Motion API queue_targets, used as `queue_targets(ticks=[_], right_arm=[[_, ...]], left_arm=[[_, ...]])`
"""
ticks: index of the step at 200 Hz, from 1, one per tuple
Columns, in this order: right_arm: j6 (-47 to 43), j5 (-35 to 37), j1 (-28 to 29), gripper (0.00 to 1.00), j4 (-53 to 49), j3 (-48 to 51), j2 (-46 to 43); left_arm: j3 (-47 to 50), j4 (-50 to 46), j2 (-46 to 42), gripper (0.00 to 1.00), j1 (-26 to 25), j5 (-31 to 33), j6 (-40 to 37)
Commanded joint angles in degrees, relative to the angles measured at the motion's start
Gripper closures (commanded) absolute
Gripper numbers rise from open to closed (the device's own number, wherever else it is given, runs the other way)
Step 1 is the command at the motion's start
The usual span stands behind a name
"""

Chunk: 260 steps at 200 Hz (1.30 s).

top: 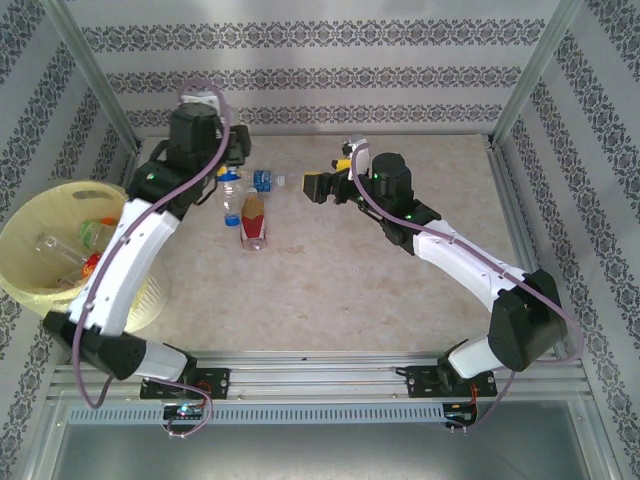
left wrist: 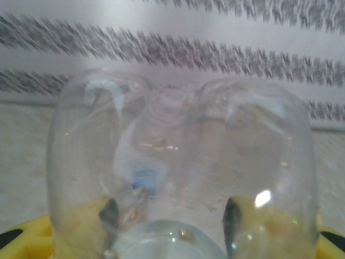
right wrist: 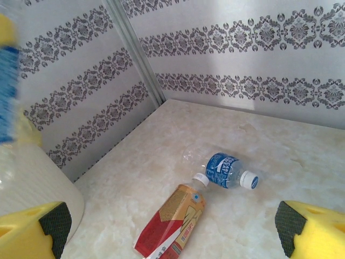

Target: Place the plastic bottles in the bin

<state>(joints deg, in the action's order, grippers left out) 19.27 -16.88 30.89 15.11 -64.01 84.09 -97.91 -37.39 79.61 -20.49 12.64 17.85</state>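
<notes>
Left gripper (left wrist: 172, 237): fingers clamped clear bottle (left wrist: 178, 162) high above worktop (top: 400, 280). Right gripper (right wrist: 170, 224): fingers spread, empty. Red-label bottle (right wrist: 161, 237) and blue-label bottle (right wrist: 225, 170) lay touching. Bin (top: 30, 215) stood left. Bottles judged light, thin-walled, slippery; mid-body hold advised.

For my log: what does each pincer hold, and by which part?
Left pincer grips a clear plastic bottle across its body. Right pincer is open and holds nothing.
</notes>
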Motion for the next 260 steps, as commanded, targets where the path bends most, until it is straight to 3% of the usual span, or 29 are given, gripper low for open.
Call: queue_targets(ticks=[1, 44, 77, 110, 158, 183, 212, 260], right_arm=[[-0.38, 2.02, 0.13, 0.02, 2.03, -1.96, 0.63], [0.85, 3.08, 0.13, 0.02, 1.69, -2.72, 1.52], [0.95, 3.2, 0.13, 0.02, 1.24, -3.21, 1.79], [1.02, 2.98, 0.13, 0.02, 0.5, -4.08, 1.95], [2.32, 2.18, 0.14, 0.02, 0.27, -5.5, 3.13], [2.8, 1.25, 0.22, 0.02, -0.1, -6.19, 3.53], [2.74, 1.48, 0.22, 0.02, -0.24, -5.78, 3.06], [1.91, 2.21, 0.17, 0.02, -0.79, -5.51, 2.52]], left_arm=[[-2.31, 0.78, -5.74, 0.47, 0.96, 11.17, -6.66], [-2.73, 5.6, -12.16, 0.47, 3.3, 30.81, -17.59], [-0.7, 9.74, -15.54, 0.48, 12.89, 36.79, -22.24], [3.85, 10.9, -19.01, 0.49, 25.91, 35.89, -21.38], [9.74, 3.68, -21.03, 0.49, 36.32, 28.84, -10.52], [12.71, 2.03, -21.13, 0.48, 38.46, 22.37, -3.96], [15.72, 1.43, -20.37, 0.47, 38.6, 21.08, -0.02], [15.45, -1.89, -19.61, 0.25, 38.58, 19.94, 3.16]])
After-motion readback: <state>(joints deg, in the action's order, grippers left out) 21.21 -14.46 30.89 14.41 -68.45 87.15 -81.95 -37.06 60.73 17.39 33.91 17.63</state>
